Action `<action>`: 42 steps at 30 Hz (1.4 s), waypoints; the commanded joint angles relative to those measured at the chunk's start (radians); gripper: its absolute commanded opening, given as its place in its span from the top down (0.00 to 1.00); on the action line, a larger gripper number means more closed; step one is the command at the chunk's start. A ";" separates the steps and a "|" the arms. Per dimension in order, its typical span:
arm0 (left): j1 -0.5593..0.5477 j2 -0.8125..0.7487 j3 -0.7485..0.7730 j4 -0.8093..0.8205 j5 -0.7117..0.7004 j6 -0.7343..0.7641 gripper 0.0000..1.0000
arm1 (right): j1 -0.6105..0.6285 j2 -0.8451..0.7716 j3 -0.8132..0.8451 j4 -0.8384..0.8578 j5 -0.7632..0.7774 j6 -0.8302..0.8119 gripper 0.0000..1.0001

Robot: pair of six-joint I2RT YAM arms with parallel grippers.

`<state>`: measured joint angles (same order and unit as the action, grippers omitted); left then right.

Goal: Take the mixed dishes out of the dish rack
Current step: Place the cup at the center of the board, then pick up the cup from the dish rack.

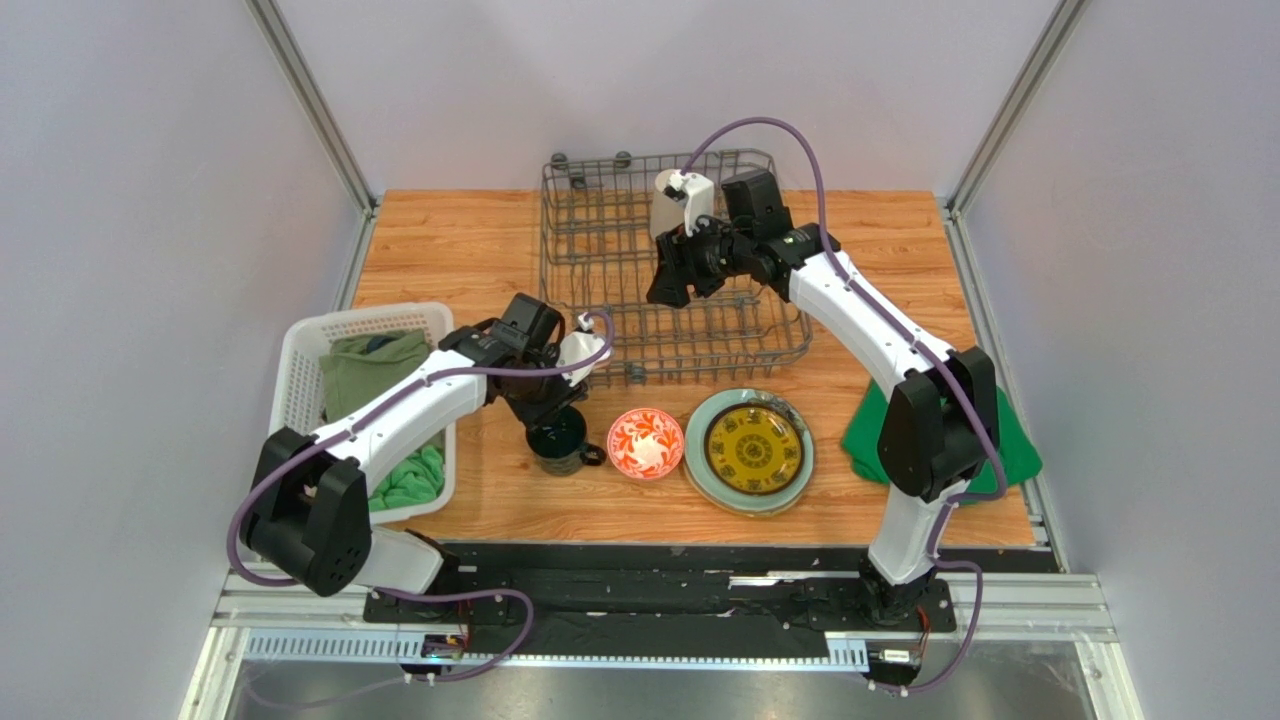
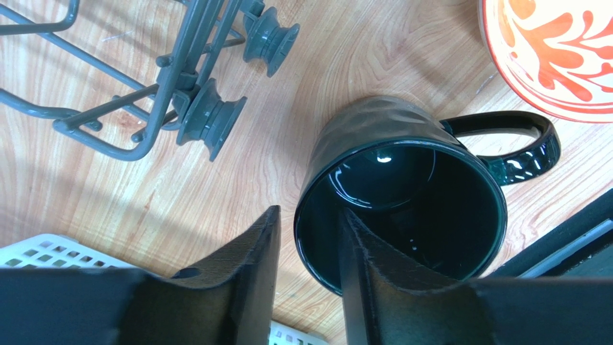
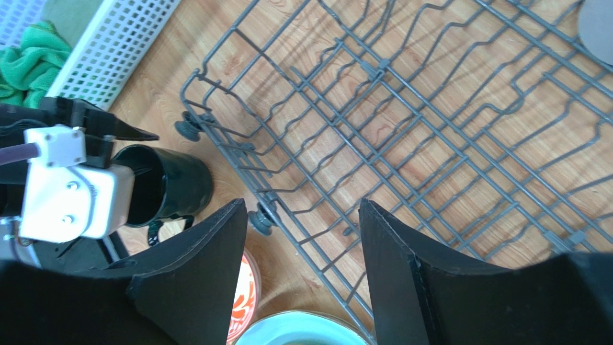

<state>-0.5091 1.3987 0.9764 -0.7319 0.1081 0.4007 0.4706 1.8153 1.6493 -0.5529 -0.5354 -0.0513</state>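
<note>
**Left fingers clear of the mug's wall, right arm over the rack**

Left wrist view: black fingers (image 2: 244,280) of the left gripper (image 2: 308,215) fill the foreground. One sits outside the dark teal mug (image 2: 360,122) and one down inside it, with a gap showing either side of the wall, so they're spread and pinching nothing. The mug stands upright on the table (image 2: 338,50), handle toward the red-and-white bowl (image 2: 554,50), with the corner feet of the dish rack (image 2: 165,93) near. I read this as the set-down step. Next comes a straight lift, or the inner finger may hook the rim and tip the mug.

Right wrist view: the right gripper (image 3: 303,208) hangs above the rack floor, jaws wide and nothing between them. A pale edge (image 3: 597,21) peeks in at the far corner; I can't tell what it is.

Top view: the yellow patterned plate (image 1: 751,447) lies on the pale green plate (image 1: 696,458) beside the bowl, in front of the rack. Something pale sits at the rack's back, mostly hidden by the right wrist. If it's a dish, reaching it means threading the upright tines. A white basket (image 1: 368,315) of green cloths (image 1: 361,372) sits left and another green cloth (image 1: 864,428) right, neither in the way.
</note>
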 commanded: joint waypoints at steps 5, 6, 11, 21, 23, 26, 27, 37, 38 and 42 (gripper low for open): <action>-0.003 -0.145 0.047 0.003 0.012 0.027 0.46 | 0.005 -0.002 0.046 0.022 0.213 -0.070 0.38; -0.003 -0.164 0.048 0.003 0.012 0.027 0.44 | 0.007 -0.001 0.055 0.030 0.276 -0.079 0.37; -0.003 -0.283 0.041 0.055 -0.004 0.050 0.35 | 0.005 0.025 0.099 0.083 0.463 -0.133 0.33; 0.003 -0.363 0.010 0.190 -0.065 0.075 0.07 | 0.003 0.255 0.372 0.097 0.690 -0.191 0.06; 0.009 -0.360 -0.001 0.212 -0.071 0.081 0.06 | 0.002 0.311 0.420 0.105 0.706 -0.200 0.05; 0.026 -0.362 -0.019 0.259 -0.070 0.086 0.06 | 0.000 0.372 0.487 0.139 0.727 -0.214 0.00; 0.037 -0.362 -0.024 0.285 -0.070 0.093 0.06 | 0.000 0.383 0.495 0.174 0.735 -0.219 0.00; 0.100 -0.337 -0.076 0.428 -0.039 0.125 0.04 | -0.009 0.567 0.633 0.295 0.718 -0.262 0.00; 0.104 -0.328 -0.077 0.431 -0.036 0.128 0.04 | -0.012 0.579 0.641 0.307 0.710 -0.262 0.00; 0.107 -0.291 -0.065 0.445 -0.042 0.130 0.04 | -0.015 0.618 0.661 0.338 0.689 -0.262 0.00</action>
<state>-0.4103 1.0794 0.9012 -0.3534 0.0517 0.5095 0.4629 2.4042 2.2559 -0.3038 0.1669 -0.2935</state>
